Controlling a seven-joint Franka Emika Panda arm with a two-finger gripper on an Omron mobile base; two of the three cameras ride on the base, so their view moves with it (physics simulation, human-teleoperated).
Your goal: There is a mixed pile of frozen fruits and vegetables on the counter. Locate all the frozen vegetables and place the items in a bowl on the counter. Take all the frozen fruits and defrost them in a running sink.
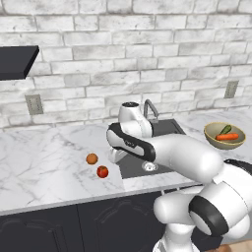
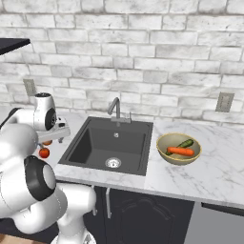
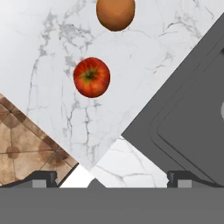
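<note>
Two frozen fruits lie on the white marble counter (image 1: 44, 167) left of the sink: a dull orange ball (image 1: 91, 158) (image 3: 115, 14) and a shiny red apple (image 1: 102, 172) (image 3: 91, 77) (image 2: 44, 152). My gripper (image 3: 113, 179) (image 1: 117, 156) hovers open and empty over the counter, between the fruits and the sink's left rim. The black sink (image 2: 109, 143) (image 3: 188, 118) has a silver drain (image 2: 113, 163) and a curved faucet (image 2: 116, 108). To the sink's right, the tan bowl (image 2: 164, 143) (image 1: 212, 139) holds the frozen vegetables: an orange carrot (image 2: 180, 151) (image 1: 227, 137) and a green stick (image 2: 185, 143) (image 1: 225, 130).
A brick wall with outlets (image 1: 34, 104) (image 2: 224, 101) backs the counter. A dark shelf (image 1: 17, 61) hangs at the upper left. The counter's front edge and the brown tiled floor (image 3: 22, 148) lie just beyond the apple. My arm covers part of the sink in the left base view.
</note>
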